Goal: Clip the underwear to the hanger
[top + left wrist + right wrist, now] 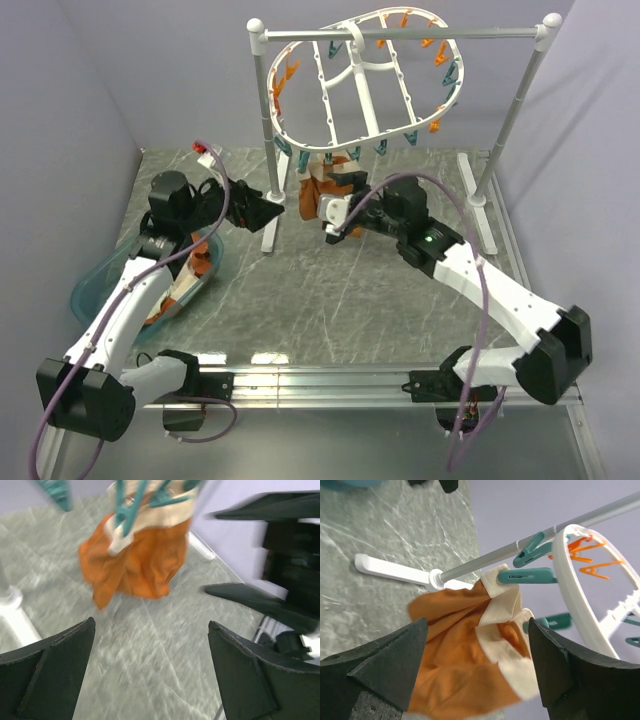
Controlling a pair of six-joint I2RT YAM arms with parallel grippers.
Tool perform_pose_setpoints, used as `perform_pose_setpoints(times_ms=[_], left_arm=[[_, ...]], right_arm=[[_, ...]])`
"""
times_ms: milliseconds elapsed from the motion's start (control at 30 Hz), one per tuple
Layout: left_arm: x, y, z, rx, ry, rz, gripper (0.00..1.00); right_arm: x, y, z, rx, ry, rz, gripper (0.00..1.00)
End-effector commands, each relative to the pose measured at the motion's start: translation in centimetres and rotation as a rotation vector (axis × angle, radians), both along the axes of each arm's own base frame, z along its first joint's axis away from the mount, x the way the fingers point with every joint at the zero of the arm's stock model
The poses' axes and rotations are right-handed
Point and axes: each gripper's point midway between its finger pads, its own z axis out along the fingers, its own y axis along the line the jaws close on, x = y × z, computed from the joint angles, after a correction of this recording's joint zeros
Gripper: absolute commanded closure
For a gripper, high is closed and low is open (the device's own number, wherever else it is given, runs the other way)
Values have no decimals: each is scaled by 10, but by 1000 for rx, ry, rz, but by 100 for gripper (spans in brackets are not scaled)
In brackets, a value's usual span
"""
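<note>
The underwear (pixel 322 188), rust-orange with a cream waistband, hangs below the white oval hanger (pixel 360 75). A teal clothespin (pixel 527 575) grips its waistband, and more teal pins (pixel 131 507) hold its top edge. My right gripper (pixel 332 222) is open just right of the underwear (pixel 450 655), which hangs loose between its spread fingers (pixel 385 665) without touching them. My left gripper (pixel 278 210) is open with nothing in it, a short way left of the underwear (pixel 135 562); the table and the underwear show between its fingers (pixel 55 670).
The hanger hangs on a grey-white pole stand (pixel 400 35), which has white feet (pixel 270 238) on the marbled table. A teal basin (pixel 150 280) with garments sits at the left by my left arm. The right arm's dark fingers (pixel 260 602) show in the left wrist view.
</note>
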Motion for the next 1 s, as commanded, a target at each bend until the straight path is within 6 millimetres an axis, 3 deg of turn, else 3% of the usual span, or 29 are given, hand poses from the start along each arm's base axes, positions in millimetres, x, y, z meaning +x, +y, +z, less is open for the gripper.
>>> perform_pose_setpoints(times_ms=[0, 67, 100, 167, 233, 433, 600, 667, 700, 800, 967], left_arm=[[10, 20, 1, 111, 100, 118, 1], [11, 26, -31, 195, 261, 134, 1], [21, 31, -33, 227, 277, 172, 1], [22, 38, -41, 268, 323, 196, 1], [28, 47, -34, 292, 294, 229, 1], [34, 65, -37, 355, 308, 320, 1], [28, 72, -57, 370, 331, 354, 1], [25, 73, -68, 390, 330, 345, 1], [24, 75, -72, 395, 334, 352, 1], [20, 82, -93, 445, 356, 361, 1], [13, 92, -115, 484, 360, 392, 1]], right_arm=[[-25, -18, 33, 82, -11, -45, 11], [-39, -33, 44, 139, 34, -87, 9], [-43, -38, 46, 156, 54, -106, 8], [-52, -60, 54, 210, 106, -189, 7], [-63, -78, 62, 255, 127, -242, 7], [-83, -142, 47, 392, 292, -497, 5], [-85, -205, 1, 471, 443, -752, 3], [-93, -216, -19, 479, 499, -801, 3], [-94, -223, -38, 468, 533, -844, 2], [-105, -231, -64, 517, 600, -875, 2], [-115, -241, -70, 626, 640, -905, 2]])
